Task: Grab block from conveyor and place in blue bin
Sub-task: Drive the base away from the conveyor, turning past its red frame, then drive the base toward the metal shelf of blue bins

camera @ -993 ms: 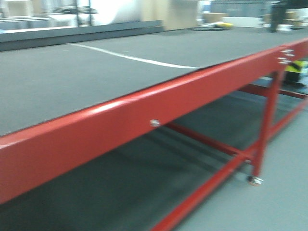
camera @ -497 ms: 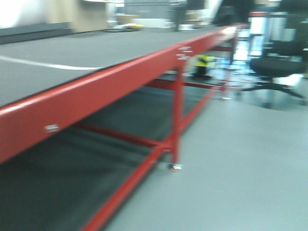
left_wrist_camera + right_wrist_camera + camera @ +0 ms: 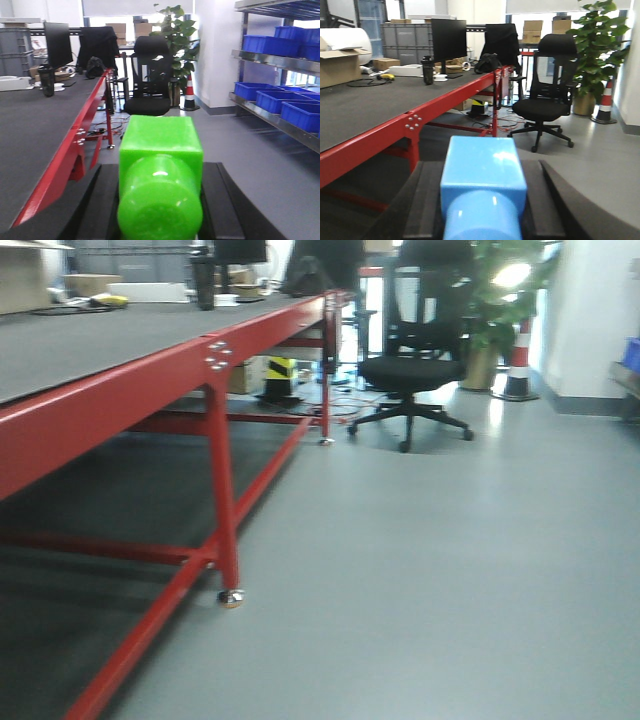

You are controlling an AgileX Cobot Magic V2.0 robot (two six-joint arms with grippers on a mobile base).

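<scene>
Left gripper (image 3: 160,210) is pressed together on a green block (image 3: 161,145); right gripper (image 3: 482,210) likewise pinches a blue block (image 3: 482,167). Each block sits between matte black, wedge-shaped fingers (image 3: 95,205), its rounded stud toward the camera.

Risk: both blocks look like glossy moulded plastic. A smooth cube face could slide on the pads if the base jolts or an arm swings fast.

Neither block is on the conveyor (image 3: 70,345), whose dark grey belt lies to the left on a red-painted frame (image 3: 215,480). Blue bins (image 3: 262,45), rigid and open-topped, stand close together on a metal shelf rack (image 3: 280,125). Several look alike, so a wrong bin is possible.

An office chair (image 3: 412,375) on the smooth grey floor (image 3: 450,580) could obstruct the base.
</scene>
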